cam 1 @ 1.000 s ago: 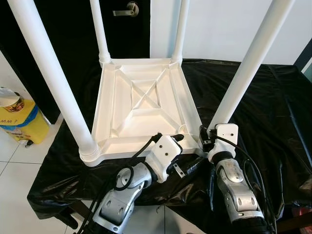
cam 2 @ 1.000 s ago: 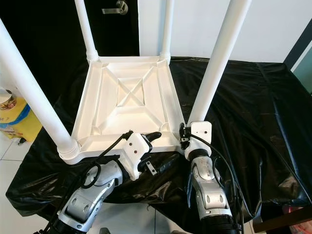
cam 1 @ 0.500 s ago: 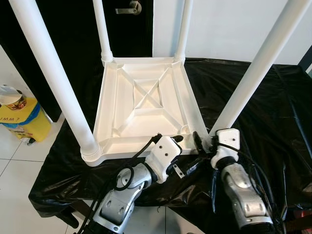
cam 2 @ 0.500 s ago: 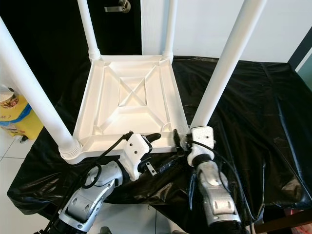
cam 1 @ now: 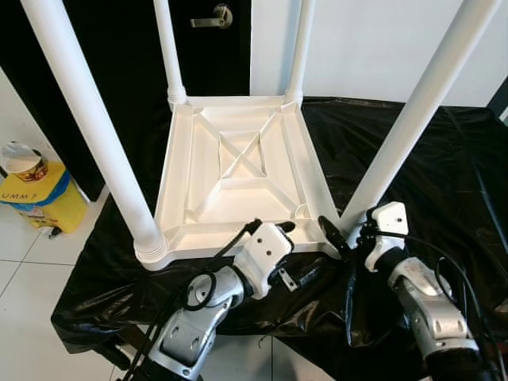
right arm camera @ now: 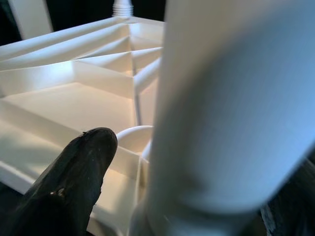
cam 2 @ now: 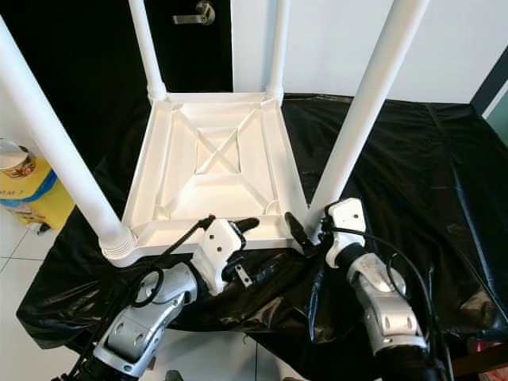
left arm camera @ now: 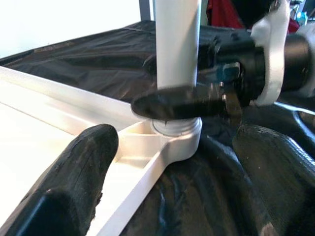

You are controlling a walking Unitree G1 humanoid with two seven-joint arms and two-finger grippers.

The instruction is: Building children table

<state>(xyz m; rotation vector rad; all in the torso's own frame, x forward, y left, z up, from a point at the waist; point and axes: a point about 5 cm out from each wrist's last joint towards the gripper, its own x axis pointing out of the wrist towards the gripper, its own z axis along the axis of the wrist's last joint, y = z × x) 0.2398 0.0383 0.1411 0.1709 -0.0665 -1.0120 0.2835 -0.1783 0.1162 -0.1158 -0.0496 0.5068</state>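
A white children's table (cam 1: pixel 208 186) lies upside down on a black sheet (cam 1: pixel 444 167), its legs pointing up. My left gripper (cam 1: pixel 298 248) is open at the near rim, one finger (left arm camera: pixel 81 172) over the tabletop's underside and the other (left arm camera: pixel 268 167) outside the rim, above the sheet. My right gripper (cam 1: pixel 347 232) is at the base of the near-right leg (cam 1: pixel 405 135), just above its collar (left arm camera: pixel 177 129). It stands open astride the leg (right arm camera: pixel 231 113), and a gap shows between one finger (right arm camera: pixel 78 177) and the leg.
On the tiled floor at the left stands a yellow bin (cam 1: pixel 36 202) with a cup on top. A black door with a lever handle (cam 1: pixel 211 17) is behind the table. The sheet's near edge hangs just under my forearms.
My right forearm has swung out to the right while its fingers stayed at the leg's base. The left gripper kept its place on the rim. The camera shifted slightly.
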